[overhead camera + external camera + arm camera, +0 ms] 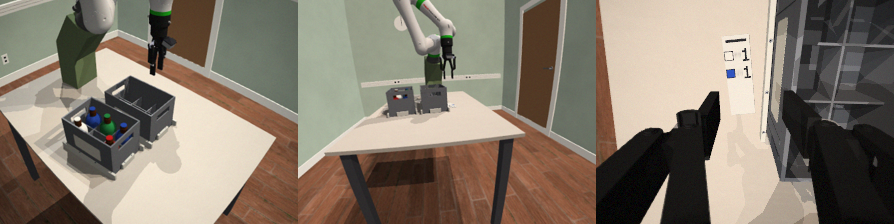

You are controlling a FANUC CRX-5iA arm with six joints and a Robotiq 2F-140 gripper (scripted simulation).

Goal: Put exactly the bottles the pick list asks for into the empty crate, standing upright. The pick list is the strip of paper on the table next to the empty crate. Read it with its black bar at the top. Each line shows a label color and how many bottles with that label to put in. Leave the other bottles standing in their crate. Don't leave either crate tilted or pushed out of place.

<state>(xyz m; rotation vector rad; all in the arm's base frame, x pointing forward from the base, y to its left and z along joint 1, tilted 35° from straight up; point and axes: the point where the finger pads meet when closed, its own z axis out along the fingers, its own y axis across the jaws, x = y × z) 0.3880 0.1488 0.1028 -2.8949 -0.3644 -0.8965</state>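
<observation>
Hand (156,64) hanging high in the air beyond the far side of the empty crate (140,105), pointing down, fingers partly spread with nothing between them. Seen from the wrist, directly below the gap: pick list (738,73), a white paper strip lying flat on the counter (204,148) just beside the outer wall of the empty crate, black bar at the top, then a white square followed by a 1, then a blue square followed by a 1. Empty crate grey, divided into compartments, standing level in its base frame. Right next to it, on the near side, the stocked crate (100,138), also level. Inside, all upright: white-label bottle (80,124) in the near-left compartment, blue-label bottle (93,117) behind it, green-label bottle (107,124) in the middle, a second blue-label bottle (122,131) toward the right, and a red-capped bottle (109,140) at the front, its label mostly hidden by the crate wall. Green pedestal (76,53) of the arm at the middle of the counter's far left edge.
</observation>
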